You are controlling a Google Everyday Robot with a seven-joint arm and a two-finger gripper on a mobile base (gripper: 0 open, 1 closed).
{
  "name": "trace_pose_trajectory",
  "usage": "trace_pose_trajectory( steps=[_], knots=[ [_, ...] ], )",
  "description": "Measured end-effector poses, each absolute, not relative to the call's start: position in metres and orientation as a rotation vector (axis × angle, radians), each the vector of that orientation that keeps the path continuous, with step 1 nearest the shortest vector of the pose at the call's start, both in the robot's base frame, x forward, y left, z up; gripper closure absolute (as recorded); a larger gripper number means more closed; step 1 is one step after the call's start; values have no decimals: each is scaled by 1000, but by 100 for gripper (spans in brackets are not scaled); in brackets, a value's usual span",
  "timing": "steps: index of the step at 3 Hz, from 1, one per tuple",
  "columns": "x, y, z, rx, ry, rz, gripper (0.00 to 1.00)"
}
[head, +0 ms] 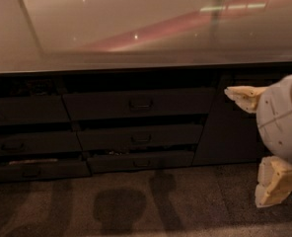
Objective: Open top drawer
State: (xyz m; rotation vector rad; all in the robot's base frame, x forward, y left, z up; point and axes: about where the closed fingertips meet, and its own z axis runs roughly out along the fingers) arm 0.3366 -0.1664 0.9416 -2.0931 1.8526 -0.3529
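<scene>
- Plainly, the job is not yet started in any way that shows: the top drawer (pixel 101 105) sits with its dark front shut under the countertop (pixel 136 28), and none of its interior is on view.
- Its small loop handle (pixel 141 103) is at the middle of the front, and nothing touches it.
- My gripper (pixel 276 181) hangs low at the far right, over the floor (pixel 185 201) and in front of the plain cabinet door panel (pixel 225 132), well apart from that handle. It is open.
- What is left, as I judge it, is everything: cross to the left, rise to the handle, take hold and pull the front outward.
- As for contents, a little clutter shows through the gap above the bottom drawer's front.
- A pale strip lies along the top edge of the left-hand bottom drawer (pixel 18 172); I cannot tell what it is.
</scene>
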Motion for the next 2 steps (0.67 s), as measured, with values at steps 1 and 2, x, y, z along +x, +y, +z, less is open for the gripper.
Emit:
trace_pose_trajectory(
  steps=[1, 2],
  knots=[
    [347, -157, 952, -2057, 1788, -423, 0],
    [347, -157, 951, -2057, 1788, -423, 0]
  ],
)
